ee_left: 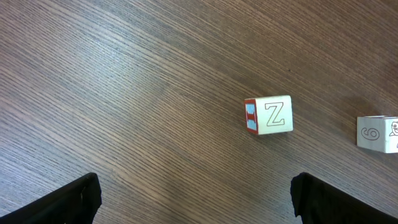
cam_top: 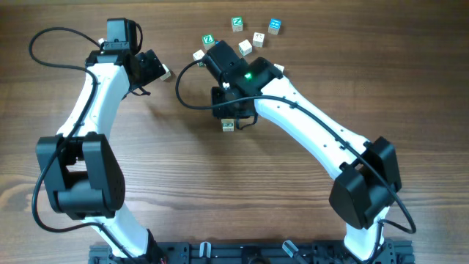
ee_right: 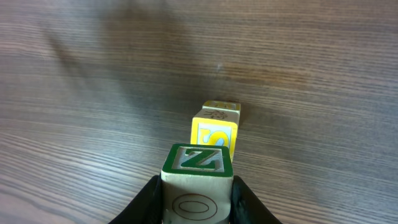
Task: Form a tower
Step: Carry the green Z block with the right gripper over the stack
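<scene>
My right gripper (ee_right: pixel 198 202) is shut on a pale cube with a green Z on top (ee_right: pixel 198 167), one black finger on each side of it. Just beyond the held cube are two yellow cubes of the tower (ee_right: pixel 214 134), one behind the other. From overhead, the right gripper (cam_top: pixel 231 111) hangs over mid-table, and a bit of the tower (cam_top: pixel 229 126) shows below it. My left gripper (cam_top: pixel 165 72) is open and holds nothing. In the left wrist view its fingers (ee_left: pixel 74 199) stand wide over bare wood, short of a loose Z cube with a red side (ee_left: pixel 268 116).
Several loose cubes lie at the back of the table: a green Z cube (cam_top: pixel 208 39), a green one (cam_top: pixel 237 23), a blue one (cam_top: pixel 275 26) and pale ones (cam_top: pixel 259 38). Another pale cube (ee_left: pixel 378 133) sits at the right edge of the left wrist view.
</scene>
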